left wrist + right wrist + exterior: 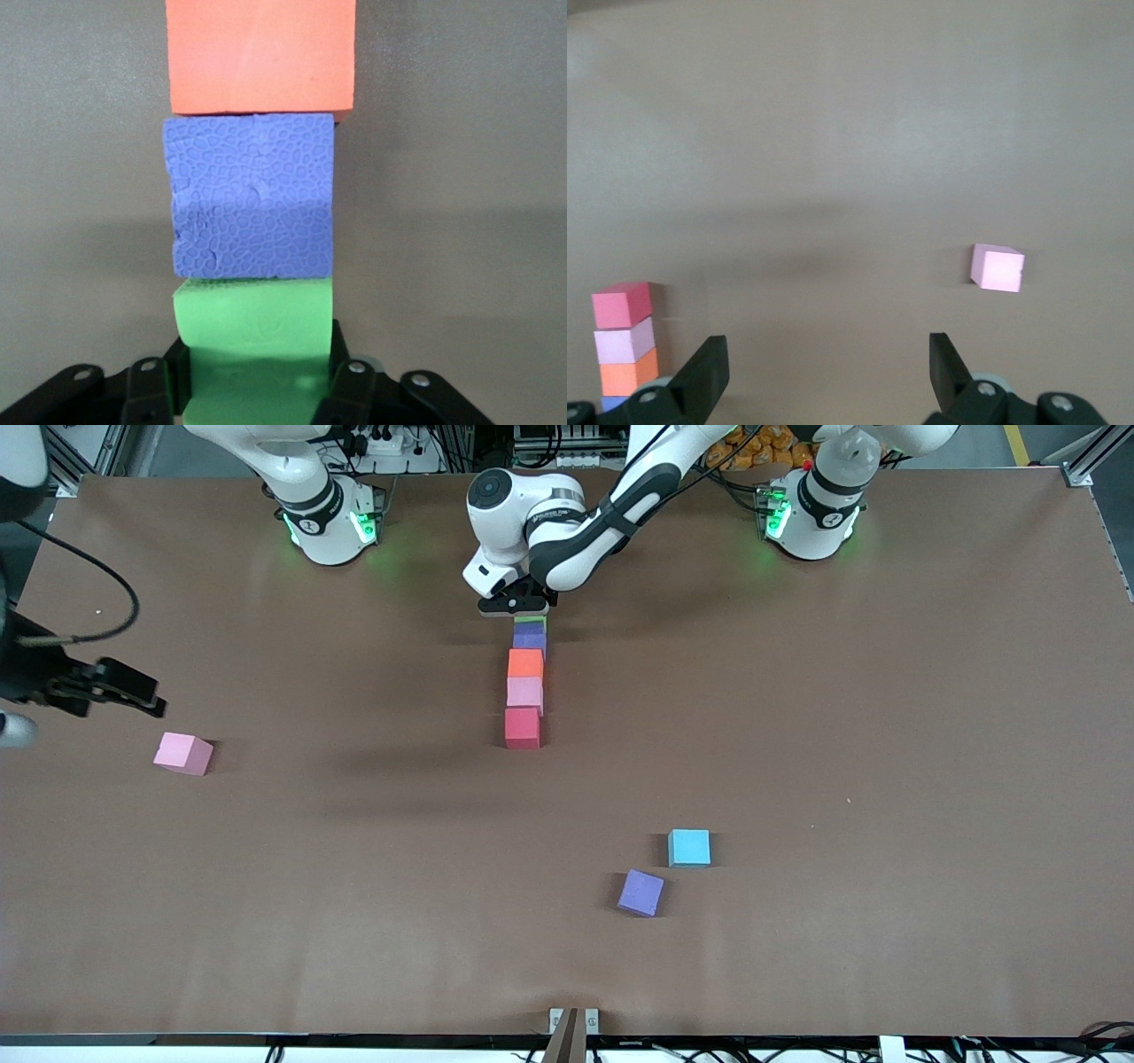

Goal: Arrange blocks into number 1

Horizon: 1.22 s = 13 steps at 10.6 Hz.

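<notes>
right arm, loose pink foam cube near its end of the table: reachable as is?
Probably yes. The right tool hangs open high above the loose pink foam cube, which sits alone on bare brown table; the left tool is at the green foam cube, well away.

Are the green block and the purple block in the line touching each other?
Touching. In the left wrist view, the green block meets the purple block edge to edge, with no table showing between them.

Brown table [886, 735] — matte, metal bracket [573, 1020] at its near edge, cables [1019, 1050] below — dark
</notes>
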Available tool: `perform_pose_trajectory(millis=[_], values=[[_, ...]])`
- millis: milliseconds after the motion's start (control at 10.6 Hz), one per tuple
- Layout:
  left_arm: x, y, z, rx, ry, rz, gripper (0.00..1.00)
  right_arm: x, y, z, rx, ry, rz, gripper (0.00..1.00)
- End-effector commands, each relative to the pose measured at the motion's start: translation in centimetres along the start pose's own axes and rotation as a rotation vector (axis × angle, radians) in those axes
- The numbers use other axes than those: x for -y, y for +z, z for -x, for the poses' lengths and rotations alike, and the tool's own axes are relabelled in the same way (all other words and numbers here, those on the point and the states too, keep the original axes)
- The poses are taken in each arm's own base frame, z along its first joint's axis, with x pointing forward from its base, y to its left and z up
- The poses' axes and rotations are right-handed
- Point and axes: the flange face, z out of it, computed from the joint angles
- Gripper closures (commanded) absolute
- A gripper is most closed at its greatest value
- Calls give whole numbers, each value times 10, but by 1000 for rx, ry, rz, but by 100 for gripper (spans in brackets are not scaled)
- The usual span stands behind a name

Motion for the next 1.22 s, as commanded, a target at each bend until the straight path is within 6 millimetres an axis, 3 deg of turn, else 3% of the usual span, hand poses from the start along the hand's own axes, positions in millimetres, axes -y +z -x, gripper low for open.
perform_pose_trajectory(millis=[0, 94, 283, 471, 660, 848, 1036, 1131], values=[[2, -14, -4, -26, 9, -42, 0, -13, -17, 22, -30, -31, 29, 0], [6, -28, -5, -37, 5, -58, 0, -14, -15, 21, -34, -30, 29, 0], [22, -77, -22, -80, -20, -85, 0, -22, -12, 34, -36, -17, 30, 0], [59, -122, -82, -113, -84, -78, 0, -29, -6, 45, -33, -4, 31, 0], [124, -167, -175, -148, -168, -46, 0, -29, -5, 45, -27, -6, 31, 0], [219, -205, -270, -162, -270, -29, 0, -27, -5, 45, -27, -10, 31, 0], [307, -226, -337, -157, -330, 7, 0, -23, -6, 45, -32, -17, 32, 0], [346, -229, -353, -146, -344, -5, 0, -24, -6, 45, -32, -15, 32, 0]])
